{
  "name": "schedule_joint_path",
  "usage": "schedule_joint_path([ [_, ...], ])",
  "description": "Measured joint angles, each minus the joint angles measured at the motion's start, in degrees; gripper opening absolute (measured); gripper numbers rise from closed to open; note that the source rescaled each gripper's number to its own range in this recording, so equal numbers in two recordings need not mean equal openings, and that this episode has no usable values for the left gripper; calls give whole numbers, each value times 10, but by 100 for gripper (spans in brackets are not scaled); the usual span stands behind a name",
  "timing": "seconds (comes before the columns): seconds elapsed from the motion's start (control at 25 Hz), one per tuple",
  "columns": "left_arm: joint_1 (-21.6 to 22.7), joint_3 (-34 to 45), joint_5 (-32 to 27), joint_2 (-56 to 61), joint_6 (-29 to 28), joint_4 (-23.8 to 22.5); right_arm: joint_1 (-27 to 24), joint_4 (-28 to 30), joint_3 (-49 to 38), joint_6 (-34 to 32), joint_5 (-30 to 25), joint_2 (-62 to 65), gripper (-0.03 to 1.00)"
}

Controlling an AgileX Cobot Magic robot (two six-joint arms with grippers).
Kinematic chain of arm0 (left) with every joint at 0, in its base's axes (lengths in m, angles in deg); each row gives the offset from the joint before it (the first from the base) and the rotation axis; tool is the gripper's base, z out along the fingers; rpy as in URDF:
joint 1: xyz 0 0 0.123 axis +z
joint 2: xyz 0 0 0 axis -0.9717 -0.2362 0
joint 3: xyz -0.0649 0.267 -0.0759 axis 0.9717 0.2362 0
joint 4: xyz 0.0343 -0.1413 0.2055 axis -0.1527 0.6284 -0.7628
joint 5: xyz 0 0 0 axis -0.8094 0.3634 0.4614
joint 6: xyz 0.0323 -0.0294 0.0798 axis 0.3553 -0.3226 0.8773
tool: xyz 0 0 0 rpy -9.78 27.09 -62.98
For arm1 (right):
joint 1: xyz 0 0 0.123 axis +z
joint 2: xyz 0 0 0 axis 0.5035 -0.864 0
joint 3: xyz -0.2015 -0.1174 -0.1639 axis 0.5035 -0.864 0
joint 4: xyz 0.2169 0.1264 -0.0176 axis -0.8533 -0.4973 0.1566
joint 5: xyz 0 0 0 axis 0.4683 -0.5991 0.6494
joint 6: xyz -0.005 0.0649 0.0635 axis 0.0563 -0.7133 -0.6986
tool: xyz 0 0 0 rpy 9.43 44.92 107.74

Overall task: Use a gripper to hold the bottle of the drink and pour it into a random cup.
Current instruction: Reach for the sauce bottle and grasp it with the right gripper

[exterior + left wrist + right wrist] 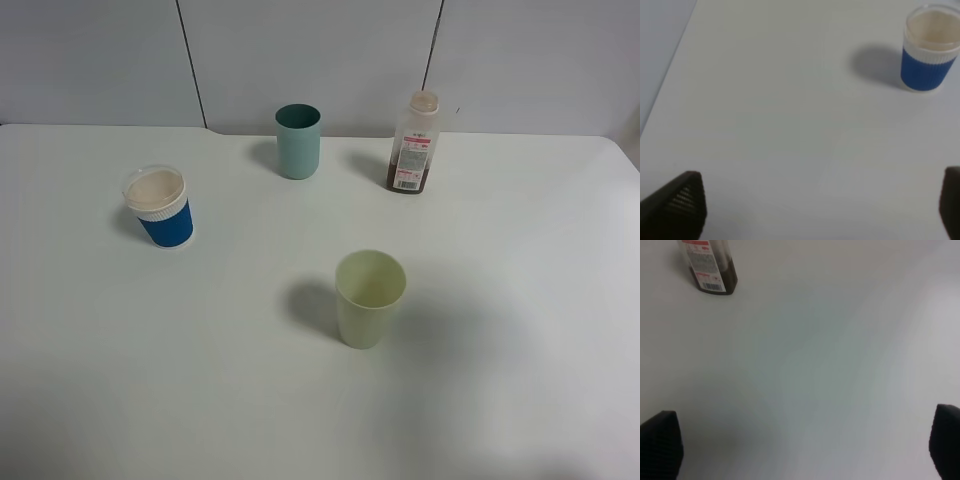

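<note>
Wrist views alone show the left claw point(821, 200) and right claw point(805, 440), both spread empty.

The bottle point(413, 143) is clear plastic, the table point(520, 300) smooth and matt, the blue cup point(163, 215) ribbed.

Black ribbed end effector point(820, 200) fingertips point(677, 207)

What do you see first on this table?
Three cups stand apart on the white table: a blue cup at the left, a teal cup at the back, a pale green cup near the middle. A bottle of brown drink stands right of the teal cup.
</note>
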Motion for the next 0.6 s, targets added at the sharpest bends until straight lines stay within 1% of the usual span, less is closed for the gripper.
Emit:
schedule_joint_path([
  [0.24, 0, 0, 0, 0, 0, 0, 0, 0, 1, 30, 67, -104, 100],
  [0.6, 0, 0, 0, 0, 0, 0, 0, 0, 2, 34, 167, -253, 100],
])
